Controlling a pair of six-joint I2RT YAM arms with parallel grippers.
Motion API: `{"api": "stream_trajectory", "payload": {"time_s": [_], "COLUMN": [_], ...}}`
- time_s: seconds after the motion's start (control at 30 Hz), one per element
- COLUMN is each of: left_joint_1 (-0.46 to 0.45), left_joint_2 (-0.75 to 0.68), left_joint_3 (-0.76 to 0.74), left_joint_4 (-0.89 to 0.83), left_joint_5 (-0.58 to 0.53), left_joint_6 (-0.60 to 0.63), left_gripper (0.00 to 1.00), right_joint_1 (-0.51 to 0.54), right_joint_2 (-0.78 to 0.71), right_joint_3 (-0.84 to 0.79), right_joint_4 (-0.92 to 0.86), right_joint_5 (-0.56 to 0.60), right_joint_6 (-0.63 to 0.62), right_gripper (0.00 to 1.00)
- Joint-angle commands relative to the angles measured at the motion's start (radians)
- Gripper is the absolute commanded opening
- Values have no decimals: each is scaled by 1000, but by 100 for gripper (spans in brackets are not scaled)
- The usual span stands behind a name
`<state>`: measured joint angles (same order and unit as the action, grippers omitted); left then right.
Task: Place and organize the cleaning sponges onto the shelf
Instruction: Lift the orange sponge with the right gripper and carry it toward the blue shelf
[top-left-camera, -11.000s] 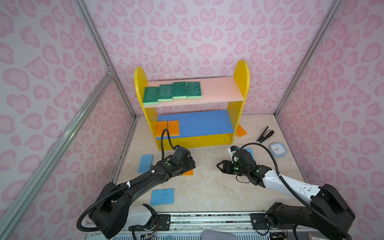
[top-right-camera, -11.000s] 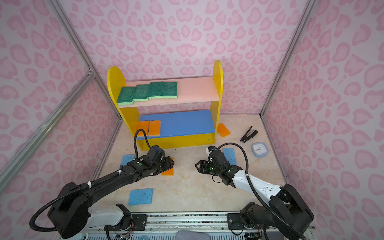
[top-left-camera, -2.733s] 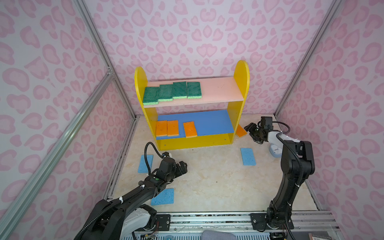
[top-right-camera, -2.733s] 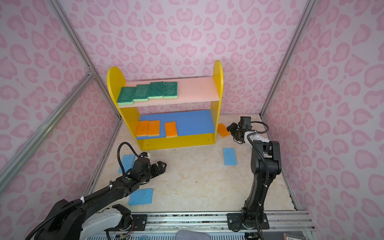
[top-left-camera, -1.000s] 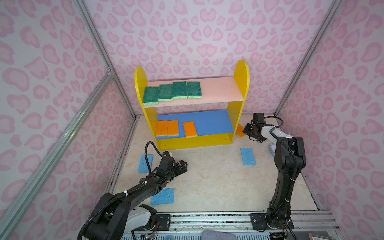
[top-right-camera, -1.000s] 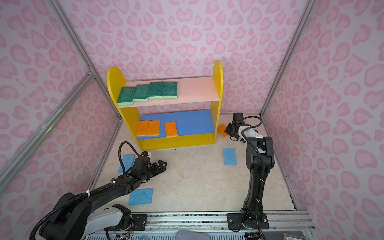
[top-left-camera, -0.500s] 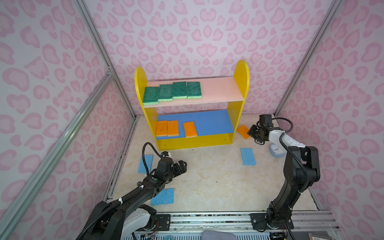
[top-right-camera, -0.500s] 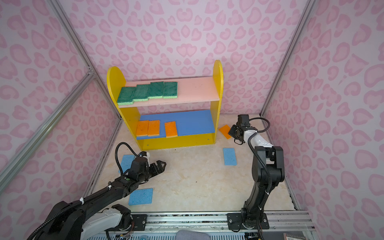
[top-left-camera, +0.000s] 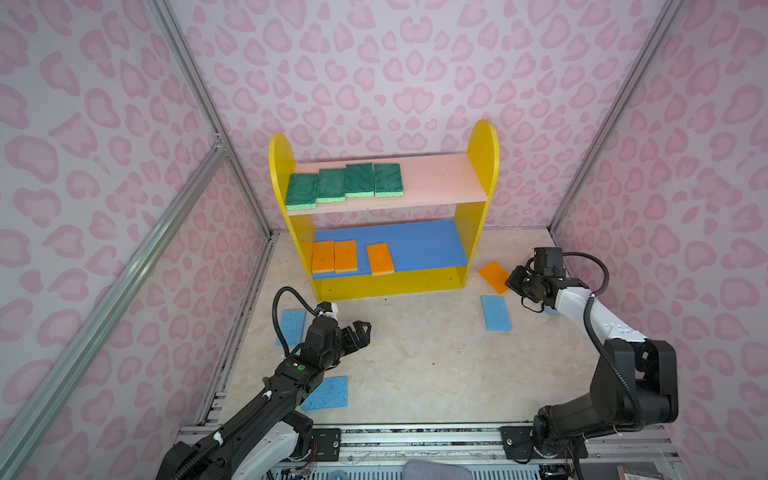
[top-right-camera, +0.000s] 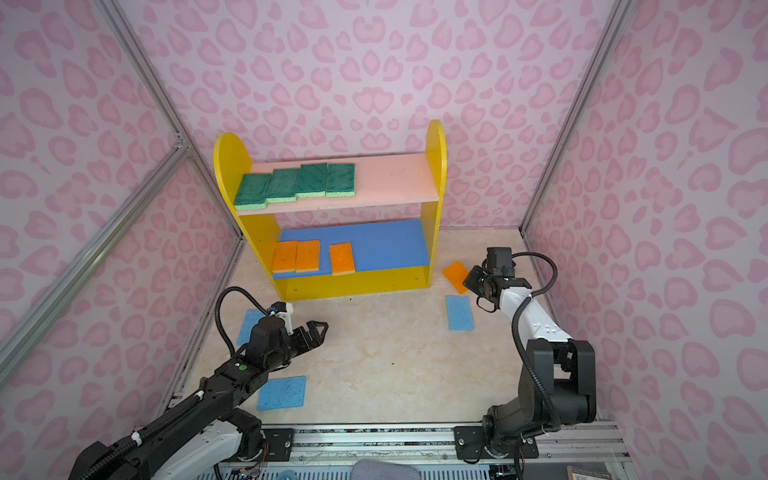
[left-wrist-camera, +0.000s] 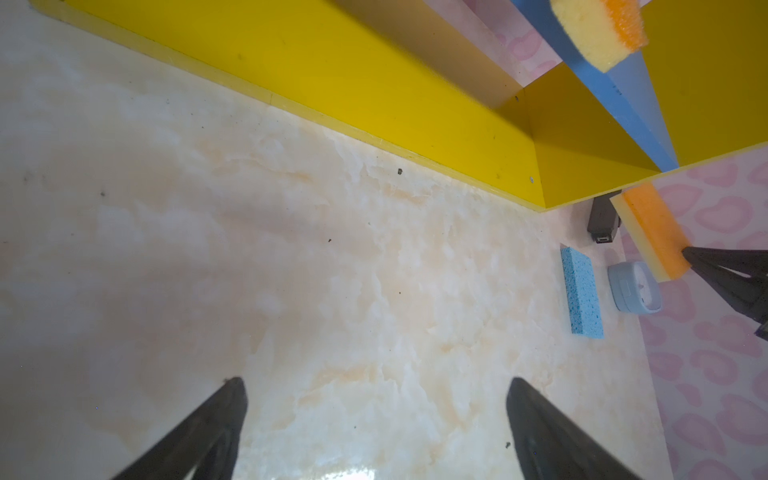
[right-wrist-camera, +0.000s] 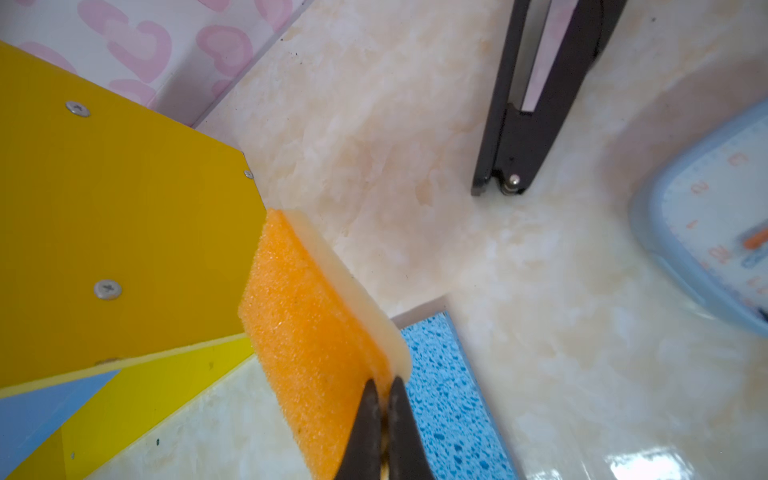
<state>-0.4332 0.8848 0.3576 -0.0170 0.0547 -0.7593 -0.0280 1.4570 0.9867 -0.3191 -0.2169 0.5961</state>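
A robot's right gripper (right-wrist-camera: 384, 386) holds its jaws clenched on one narrow end of an orange-and-yellow sponge (right-wrist-camera: 307, 332), which hangs tilted just beside the outer face of the shelf's (top-left-camera: 482, 145) right side panel and appears to be raised off the worktop (top-left-camera: 415, 353). Across the worktop the left gripper (top-left-camera: 361, 332) hovers low with jaws released and nothing between them. Four green sponges (top-left-camera: 345, 183) already line the pink upper board (top-left-camera: 440, 178) and three orange sponges (top-left-camera: 334, 255) sit on the blue middle board (top-left-camera: 424, 245). Three blue sponges lie loose on the worktop: one (top-left-camera: 496, 312) just below the right gripper, one (top-left-camera: 291, 326) by the left arm and one (top-left-camera: 326, 392) nearer the rail. From where I stand, the carried sponge looks bound for the open stretch of the blue board, and the grip is the worry: pinched at its very end, the soft pad could sag, swing or slip free on the way round. It also rides close to the yellow panel and could catch that edge and twist in the jaws. The third orange sponge (top-left-camera: 380, 259) pokes past the board's front edge, so a careless entry could nudge it off. A black stapler (right-wrist-camera: 528, 104) and a pale blue clock (right-wrist-camera: 706, 232) sit close behind the arm and could be knocked by its elbow.
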Motion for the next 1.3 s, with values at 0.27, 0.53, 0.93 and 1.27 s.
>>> {"api": "stream_trajectory", "payload": {"time_s": [0.27,0.53,0.93,1.27], "left_joint_1": [1,2,5,22], "left_joint_2": [-52,-77,-131,-170], "left_joint_3": [27,20,2,-33], "left_joint_4": [-100,-125,-158,-157], "left_joint_5": [-3,-21,-57,-44], "left_joint_6": [-6,-44,-54,-64], "left_gripper": [98,98,98,98], "right_joint_1": [70,224,502,588], "right_joint_2": [-275,-441,-353,-223], "right_joint_3": [-202,-314,-267,-152], "right_joint_4": [3,87,222,283], "right_joint_5": [-46,-31,35,192], "right_joint_6": [42,152,255,387], "right_gripper": [0,0,0,0]}}
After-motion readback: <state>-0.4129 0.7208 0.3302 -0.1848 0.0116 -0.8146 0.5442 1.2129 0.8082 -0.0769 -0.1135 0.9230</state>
